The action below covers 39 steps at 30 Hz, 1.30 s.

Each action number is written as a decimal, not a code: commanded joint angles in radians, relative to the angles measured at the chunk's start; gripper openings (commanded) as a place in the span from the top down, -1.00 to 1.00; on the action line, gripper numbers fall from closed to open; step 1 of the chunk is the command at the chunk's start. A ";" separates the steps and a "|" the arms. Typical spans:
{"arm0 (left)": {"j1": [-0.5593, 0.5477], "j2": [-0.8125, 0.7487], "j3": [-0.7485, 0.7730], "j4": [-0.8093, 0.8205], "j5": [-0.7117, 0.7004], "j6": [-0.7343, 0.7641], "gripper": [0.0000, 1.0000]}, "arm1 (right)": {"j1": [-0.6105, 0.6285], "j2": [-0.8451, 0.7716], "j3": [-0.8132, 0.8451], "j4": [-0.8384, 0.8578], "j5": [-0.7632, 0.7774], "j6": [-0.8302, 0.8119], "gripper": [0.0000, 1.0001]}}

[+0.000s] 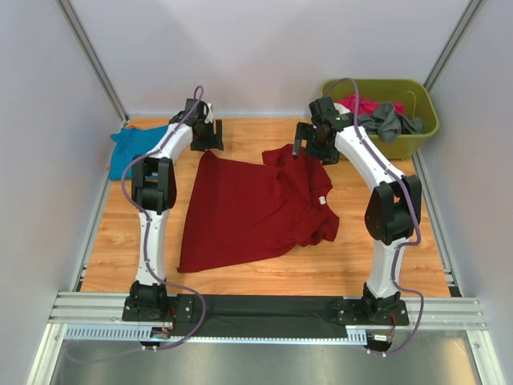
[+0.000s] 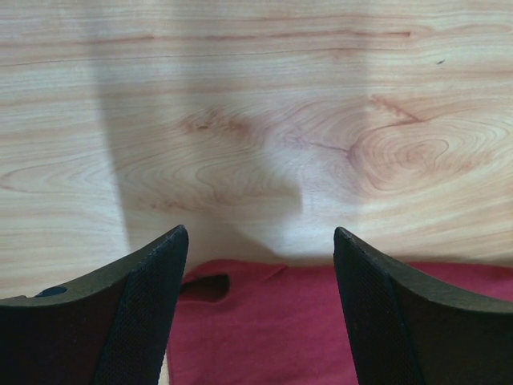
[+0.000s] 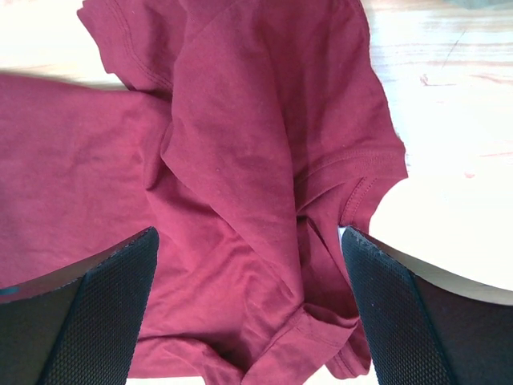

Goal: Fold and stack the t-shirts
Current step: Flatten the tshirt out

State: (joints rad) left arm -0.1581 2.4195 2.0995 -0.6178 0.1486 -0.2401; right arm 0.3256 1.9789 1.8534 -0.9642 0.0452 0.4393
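Above the dark red shirt (image 1: 248, 212), far side, left gripper (image 1: 208, 136) and right gripper (image 1: 309, 146) hover spread, empty, ready to pinch corners

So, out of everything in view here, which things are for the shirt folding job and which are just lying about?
For the job:
red shirt
blue shirt

Just lying about:
green bin
pink cloth in the bin
grey cloth in the bin
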 commanded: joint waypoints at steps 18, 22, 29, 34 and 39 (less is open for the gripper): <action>0.006 -0.132 -0.182 0.130 -0.006 -0.022 -0.28 | -0.022 -0.020 -0.005 -0.019 -0.016 -0.034 -0.96; 0.005 -0.122 -0.176 0.141 -0.024 -0.027 0.14 | -0.025 -0.025 -0.014 -0.016 -0.021 -0.040 -0.96; 0.005 -0.140 -0.160 0.165 -0.102 -0.033 1.00 | -0.026 0.041 -0.005 0.103 -0.058 -0.065 -0.96; 0.006 -0.212 -0.191 0.135 -0.200 -0.053 1.00 | -0.025 0.178 0.160 0.131 -0.076 -0.091 -0.88; 0.009 -0.370 -0.355 0.121 -0.253 -0.054 1.00 | -0.023 0.314 0.296 0.137 -0.128 -0.096 -0.72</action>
State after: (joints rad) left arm -0.1543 2.1941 1.7954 -0.5045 -0.0360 -0.2867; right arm 0.3031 2.2547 2.0689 -0.8635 -0.0414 0.3645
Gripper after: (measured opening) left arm 0.009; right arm 0.871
